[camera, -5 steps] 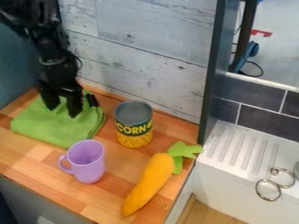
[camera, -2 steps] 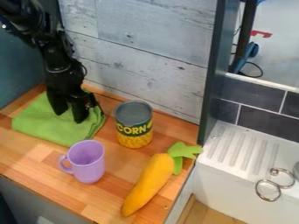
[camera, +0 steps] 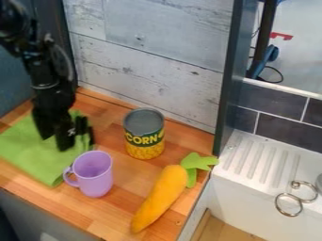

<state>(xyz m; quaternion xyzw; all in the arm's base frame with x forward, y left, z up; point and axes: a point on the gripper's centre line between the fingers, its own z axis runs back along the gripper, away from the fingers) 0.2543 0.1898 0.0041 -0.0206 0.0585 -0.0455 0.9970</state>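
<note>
The black gripper (camera: 55, 142) points down at the left, its fingertips against the top of the green cloth (camera: 30, 153). Its two fingers are spread a little apart, with green cloth between and around them. The cloth lies folded and flat on the wooden counter, partly hidden behind the gripper. Just in front and to the right stands a purple mug (camera: 94, 175), upright, handle to the left, close beside the cloth's right edge.
A corn can (camera: 144, 134) stands upright near the back wall. An orange toy carrot (camera: 160, 195) with green leaves lies toward the counter's right edge (camera: 195, 200). Beyond a dark upright panel is a white sink (camera: 261, 162) with metal rings on it.
The gripper first moved slightly right and lower over the cloth, then left and toward the counter's front. The green cloth has slid the same way. Mug, can and carrot have stayed put.
</note>
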